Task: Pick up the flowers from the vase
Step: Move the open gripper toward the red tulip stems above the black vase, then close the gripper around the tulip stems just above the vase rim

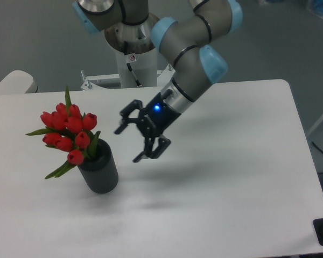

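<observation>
- Where the white table (242, 177) fills most of the view, it carries the vase on its left half, and the arm reaches over its centre.
- Arm (188, 59): grey links with light blue joint caps, descending from the top of the view and angled down toward the left; a blue light shows at the wrist.
- Flowers (69, 131): red tulip buds with green leaves, seated in the vase mouth and leaning up and to the left; one leaf hangs below the rim on the left side.
- Vase (99, 171): dark ribbed cylinder, upright, standing on the table.
- Gripper (130, 144): black, tilted down-left, jaws spread wide with nothing between them. It is above the table to the right of the flowers, near them but not touching.
</observation>
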You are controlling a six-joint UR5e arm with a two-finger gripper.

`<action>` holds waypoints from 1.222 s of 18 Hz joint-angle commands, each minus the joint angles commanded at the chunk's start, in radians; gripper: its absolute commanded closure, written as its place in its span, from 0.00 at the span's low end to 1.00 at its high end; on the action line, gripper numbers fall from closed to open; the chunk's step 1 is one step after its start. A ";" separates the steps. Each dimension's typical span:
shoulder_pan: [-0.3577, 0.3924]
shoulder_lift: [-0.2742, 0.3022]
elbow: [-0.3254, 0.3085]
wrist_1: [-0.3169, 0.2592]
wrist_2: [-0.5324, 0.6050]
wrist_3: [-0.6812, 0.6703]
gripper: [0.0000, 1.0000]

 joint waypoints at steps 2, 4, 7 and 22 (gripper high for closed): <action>-0.012 0.000 -0.017 0.006 -0.006 0.002 0.00; -0.023 -0.002 -0.018 0.009 -0.005 0.002 0.00; -0.044 -0.008 -0.025 0.011 -0.005 0.005 0.00; -0.086 -0.029 -0.054 0.014 -0.003 0.090 0.89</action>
